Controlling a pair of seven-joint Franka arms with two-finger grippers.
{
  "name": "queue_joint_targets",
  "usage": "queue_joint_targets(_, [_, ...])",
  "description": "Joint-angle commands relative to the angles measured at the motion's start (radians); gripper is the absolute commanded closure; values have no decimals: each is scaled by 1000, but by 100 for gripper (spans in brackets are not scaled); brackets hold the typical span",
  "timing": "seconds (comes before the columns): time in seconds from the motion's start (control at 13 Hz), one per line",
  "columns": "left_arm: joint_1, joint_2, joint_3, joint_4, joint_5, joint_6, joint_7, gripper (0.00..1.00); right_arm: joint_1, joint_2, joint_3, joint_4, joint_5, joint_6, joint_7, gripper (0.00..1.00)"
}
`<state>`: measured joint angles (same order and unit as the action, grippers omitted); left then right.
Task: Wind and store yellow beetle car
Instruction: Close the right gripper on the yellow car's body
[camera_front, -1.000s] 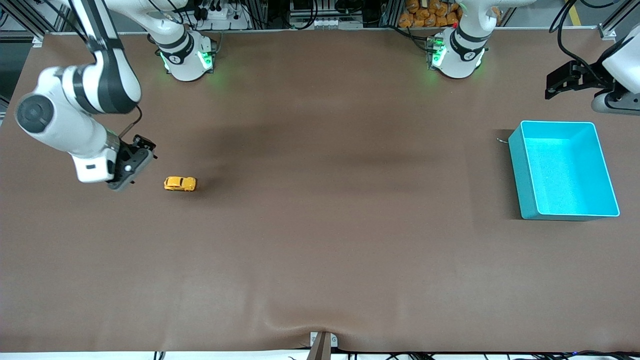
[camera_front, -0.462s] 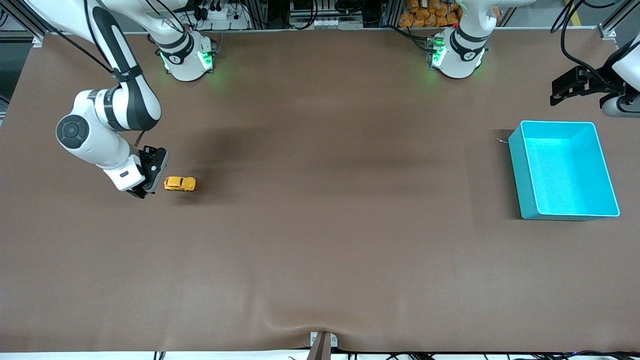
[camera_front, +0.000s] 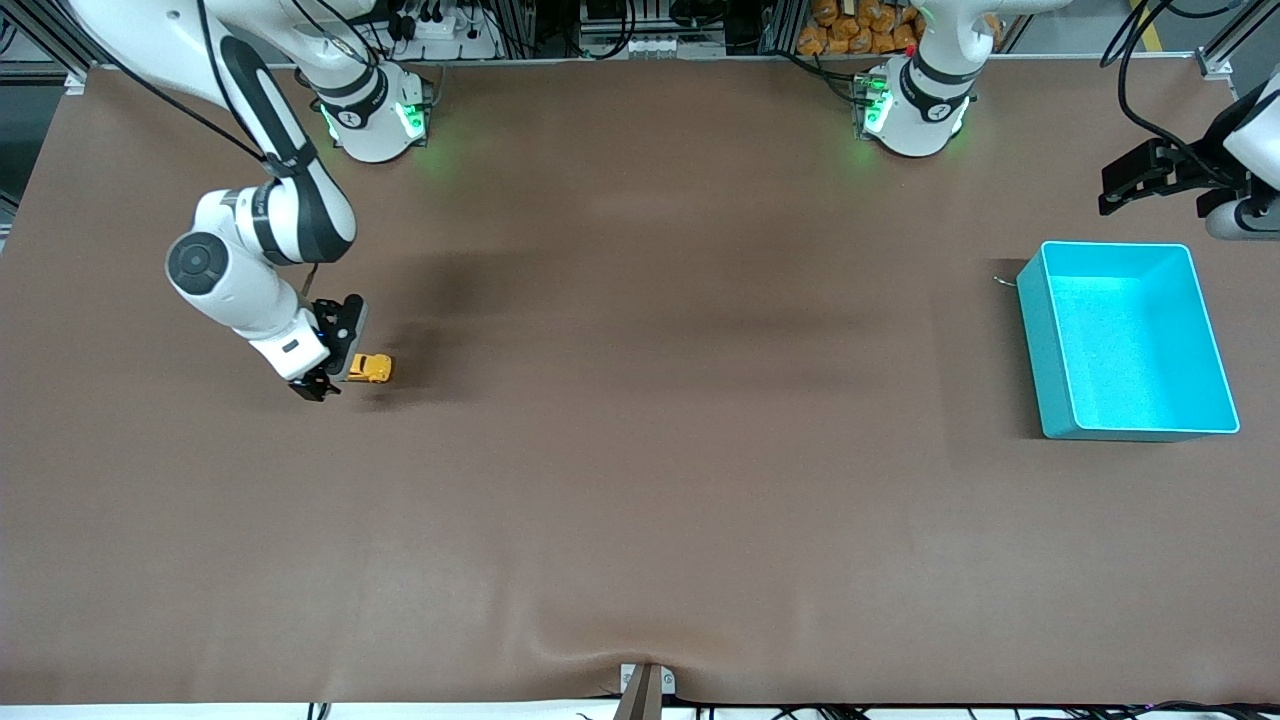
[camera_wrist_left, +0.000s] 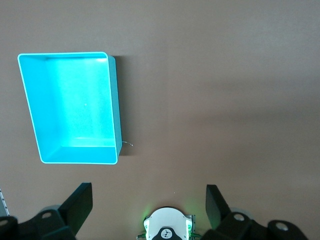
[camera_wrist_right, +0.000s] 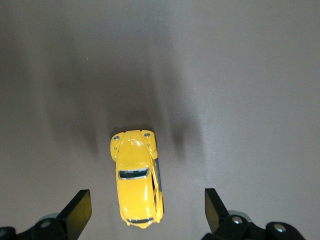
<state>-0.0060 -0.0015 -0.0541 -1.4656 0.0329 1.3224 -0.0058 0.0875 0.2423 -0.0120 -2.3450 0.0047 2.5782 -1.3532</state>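
right gripper (camera_front: 335, 362) wide, over rear of car (camera_front: 372, 368) at right arm's end of table | step: centre fingers across car's sides, drop, pinch | bin (camera_front: 1045, 340) well apart | left gripper (camera_front: 1120, 185) wide, waiting

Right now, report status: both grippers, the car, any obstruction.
Right gripper open over the small yellow beetle toy car, not gripping. Left gripper open, waiting high beside the turquoise plastic bin. Nothing obstructing.
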Motion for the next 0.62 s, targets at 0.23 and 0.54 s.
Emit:
queue_joint_targets(0.23, [18,-29,-3,-35,-4,18,-8,0,5,41,1,-31,-49,80,-20,8])
queue_joint_targets(0.54, [18,-31,-3,-51,4,35,-13,0,6,46,1,-40,-86,82,-23,32])
